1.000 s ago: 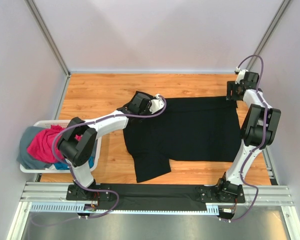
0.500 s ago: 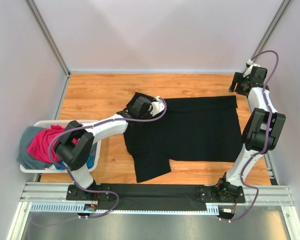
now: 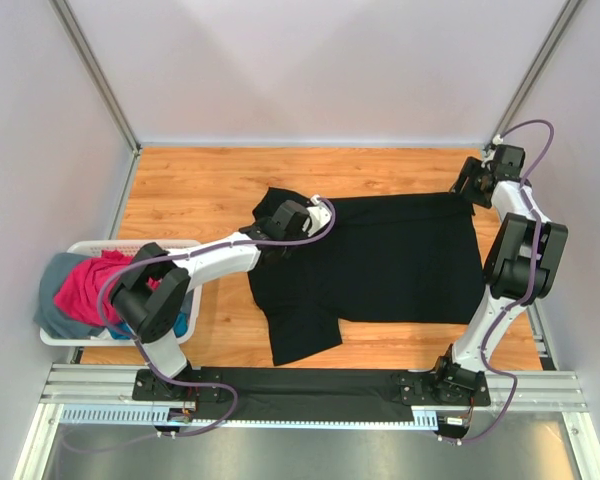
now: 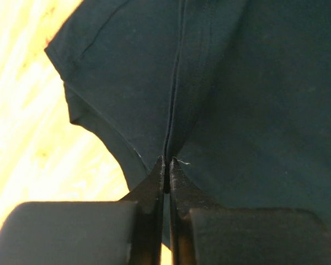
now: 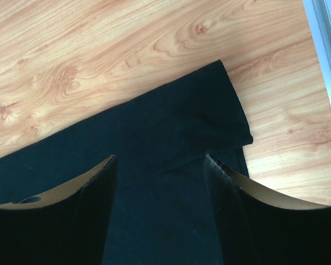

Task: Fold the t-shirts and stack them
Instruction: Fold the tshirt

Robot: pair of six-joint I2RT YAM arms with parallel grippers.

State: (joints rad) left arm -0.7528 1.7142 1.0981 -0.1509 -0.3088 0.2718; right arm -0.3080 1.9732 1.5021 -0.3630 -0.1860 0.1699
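The large black t-shirt (image 3: 380, 262) lies spread flat on the wooden table, one sleeve (image 3: 302, 338) pointing to the near side. My left gripper (image 3: 280, 222) is at its far left shoulder. In the left wrist view the left gripper (image 4: 166, 165) is shut on a raised ridge of the black t-shirt (image 4: 254, 110). My right gripper (image 3: 463, 187) hovers over the shirt's far right corner. Seen from the right wrist, the right gripper (image 5: 160, 160) is open above the hem corner (image 5: 229, 118), with nothing between its fingers.
A white basket (image 3: 83, 246) at the table's left edge holds a magenta-pink t-shirt (image 3: 83, 288), a grey t-shirt (image 3: 50, 285) and a bit of blue cloth (image 3: 185, 326). Grey walls and metal posts enclose the table. A metal rail (image 5: 325, 49) runs just right of the shirt corner.
My right gripper swung out toward the far right corner post and came back down over the shirt's corner, its jaws a little narrower. The left gripper shifted slightly nearer, still pinching the cloth.
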